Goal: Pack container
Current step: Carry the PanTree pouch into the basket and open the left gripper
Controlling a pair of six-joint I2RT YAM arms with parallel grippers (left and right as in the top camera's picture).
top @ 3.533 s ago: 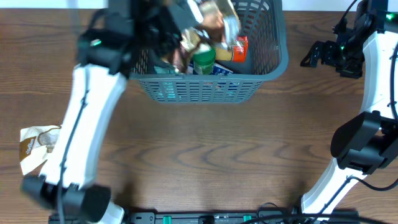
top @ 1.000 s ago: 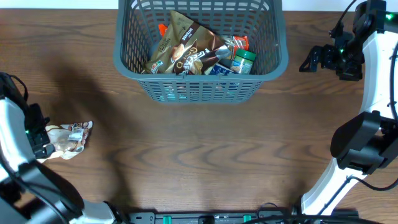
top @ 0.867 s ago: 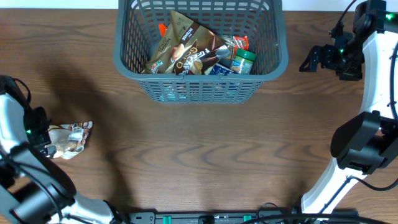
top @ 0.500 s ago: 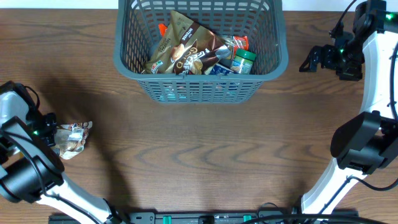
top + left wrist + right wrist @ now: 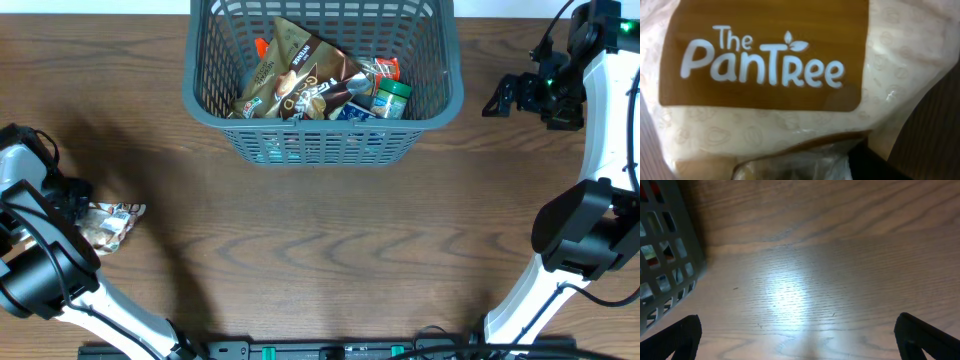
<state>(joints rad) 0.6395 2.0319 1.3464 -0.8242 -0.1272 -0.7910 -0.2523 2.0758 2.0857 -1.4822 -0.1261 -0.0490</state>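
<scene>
Although the left pincer (image 5: 72, 196) sits low at the left edge of the table (image 5: 330, 240), touching the left end of a cream packet (image 5: 108, 224), I cannot tell how far it is open. Its wrist camera shows the packet's brown label reading "The PanTree", with a dark fingertip visible at the bottom.

The container (image 5: 320, 142) stands upright at the far middle of the table, well apart from the packet. Inside it, a brown snack bag (image 5: 300, 80) lies tilted on top, with a green-lidded jar (image 5: 392, 97) just beside it on the right.

The right pincer (image 5: 505, 95) hangs near the container's right side. Its fingertips (image 5: 675, 335) are spread wide over bare table and hold nothing.
</scene>
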